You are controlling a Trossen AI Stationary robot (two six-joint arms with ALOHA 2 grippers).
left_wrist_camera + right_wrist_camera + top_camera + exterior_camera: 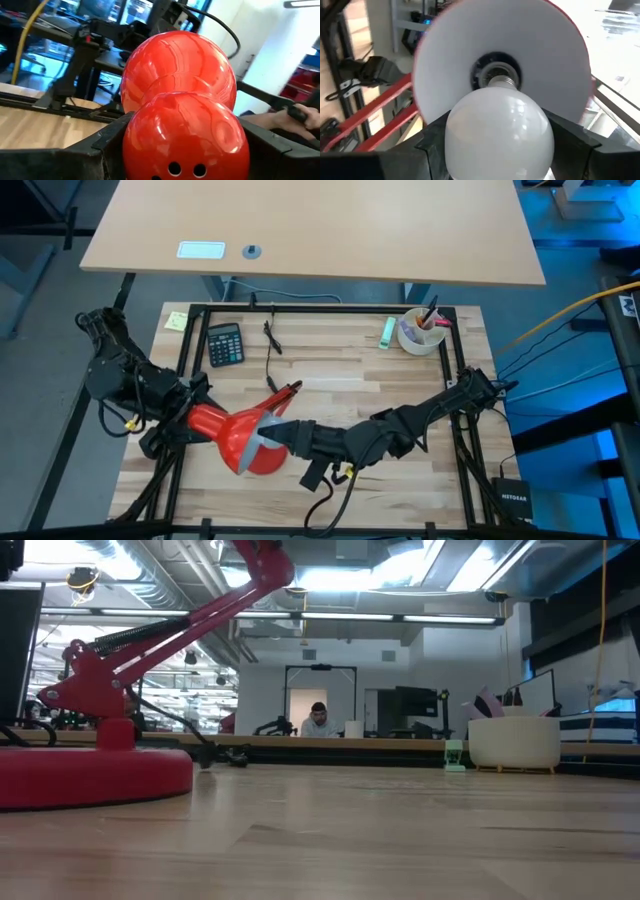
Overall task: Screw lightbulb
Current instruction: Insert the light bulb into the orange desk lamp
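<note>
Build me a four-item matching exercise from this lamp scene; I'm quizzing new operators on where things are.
Things:
1. lightbulb
2. lamp shade
3. calculator
4. white cup

Places or states:
A. far right of the table, holding pens
B. gripped by the left gripper
C. far left of the table, lying flat
D. held by the right gripper, screw base at the socket

Pairs: 1-D, 2-B, 3-C, 4-A

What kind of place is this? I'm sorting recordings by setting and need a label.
Probably an open-plan office or lab used as a robot workbench: exposed ceiling ducts, a person seated at a distant desk, and monitors behind a wooden table holding a calculator and red desk lamp.
</note>
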